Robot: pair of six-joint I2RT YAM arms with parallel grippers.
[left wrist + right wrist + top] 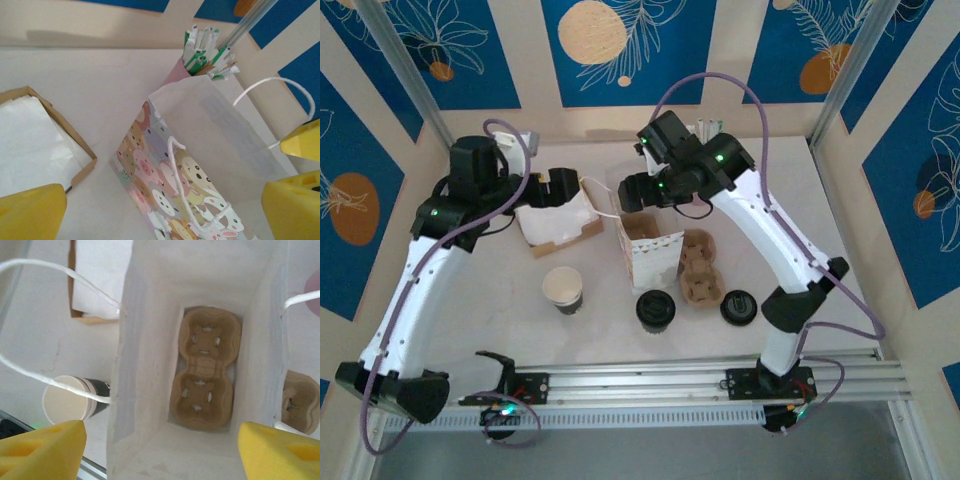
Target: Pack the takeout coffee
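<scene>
The coffee (656, 310) stands upright on the tabletop (610, 330), with its long axis vertical and its black lid facing up. It sits just in front of the bag (650, 252), between a lidless cup (563, 290) to its left and a loose lid (738, 306) to its right. Its dark wall is too small to read for print.

The right gripper (160, 450) hangs over the bag's open mouth with its yellow fingers (42, 447) wide apart. A carrier (202, 367) lies flat on the bag's floor, and a second carrier (701, 272) lies outside, touching the bag's right side.

The left gripper (160, 210), also spread, hovers left of the bag near a box (75, 145) lined with white paper. The bag's side carries a cartoon animal print. Straws (202, 50) stand beyond it.
</scene>
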